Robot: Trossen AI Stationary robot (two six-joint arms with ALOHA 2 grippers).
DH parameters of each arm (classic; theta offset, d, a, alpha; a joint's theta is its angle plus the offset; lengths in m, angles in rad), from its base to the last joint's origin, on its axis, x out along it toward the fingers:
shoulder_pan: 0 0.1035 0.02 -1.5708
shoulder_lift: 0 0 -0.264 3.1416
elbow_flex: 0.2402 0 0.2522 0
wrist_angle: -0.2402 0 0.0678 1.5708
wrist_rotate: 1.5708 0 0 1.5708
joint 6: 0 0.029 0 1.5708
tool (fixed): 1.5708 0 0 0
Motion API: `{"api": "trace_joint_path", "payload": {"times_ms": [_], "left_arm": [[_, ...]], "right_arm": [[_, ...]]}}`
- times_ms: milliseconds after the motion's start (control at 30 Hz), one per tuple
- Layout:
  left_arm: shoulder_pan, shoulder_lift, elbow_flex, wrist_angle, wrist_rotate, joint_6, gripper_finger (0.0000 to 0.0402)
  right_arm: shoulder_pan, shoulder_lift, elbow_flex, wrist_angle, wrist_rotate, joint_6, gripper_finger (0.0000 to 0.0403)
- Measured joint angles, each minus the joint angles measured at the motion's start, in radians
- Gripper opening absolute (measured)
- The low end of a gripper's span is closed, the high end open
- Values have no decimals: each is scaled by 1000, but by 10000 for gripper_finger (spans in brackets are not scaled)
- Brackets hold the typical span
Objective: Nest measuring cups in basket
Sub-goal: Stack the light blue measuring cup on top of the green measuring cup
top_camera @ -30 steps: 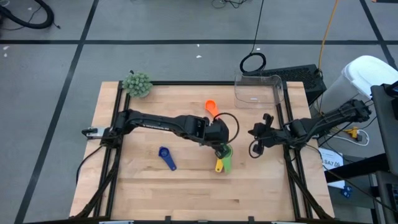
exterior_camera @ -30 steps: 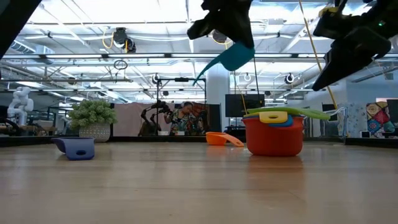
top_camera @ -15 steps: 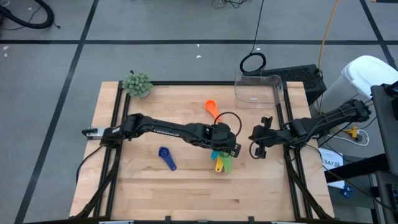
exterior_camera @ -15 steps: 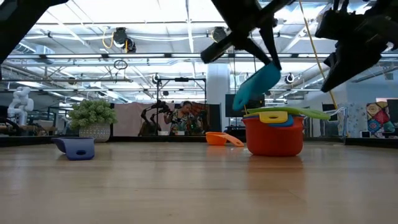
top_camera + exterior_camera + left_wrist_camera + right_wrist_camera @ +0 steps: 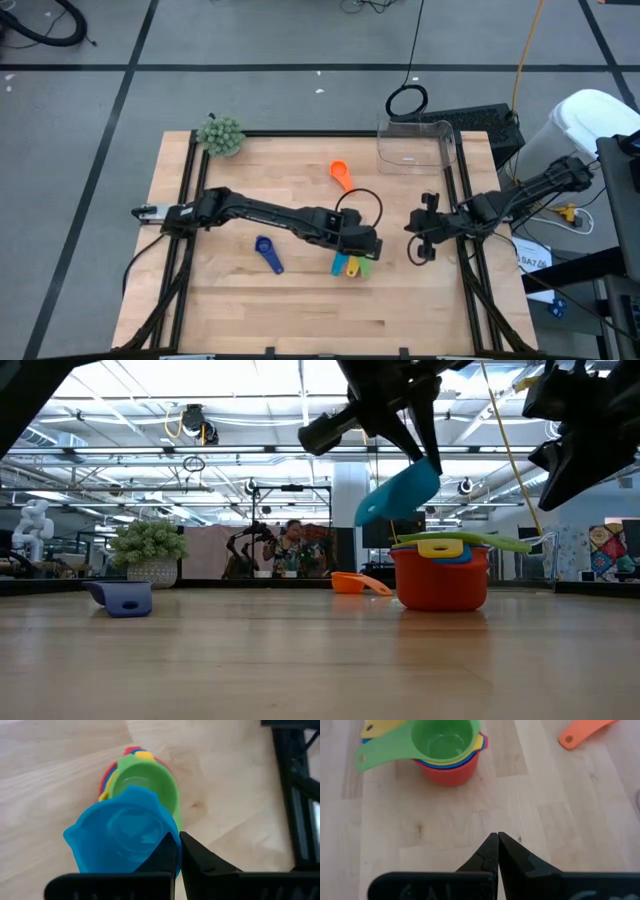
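L gripper (image 5: 179, 851) clamped on light blue cup (image 5: 122, 837), just above nested stack (image 5: 444, 750), R gripper (image 5: 497, 851) closed, empty

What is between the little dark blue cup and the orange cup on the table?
Only bare wood. In the high view, nothing sits between the dark blue cup and the orange cup except the left arm passing above that stretch.

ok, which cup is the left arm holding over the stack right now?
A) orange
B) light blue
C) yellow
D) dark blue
B: the left gripper has its fingers shut on the light blue cup, held in the air just above the nested stack topped by the green cup; the orange cup and dark blue cup lie loose on the table.
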Motion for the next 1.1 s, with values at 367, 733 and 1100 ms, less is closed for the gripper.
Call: {"api": "trace_joint_path", "payload": {"times_ms": [367, 733, 1100], "left_arm": [[28, 1, 0, 39, -21, 26, 8], [36, 66, -1, 121, 19, 46, 10], [50, 67, -1, 159, 54, 118, 29]], "right_arm": [[22, 0, 0, 4, 3, -6, 0], [21, 0, 0, 3, 3, -6, 0], [21, 0, 0, -12, 0, 1, 0]]}}
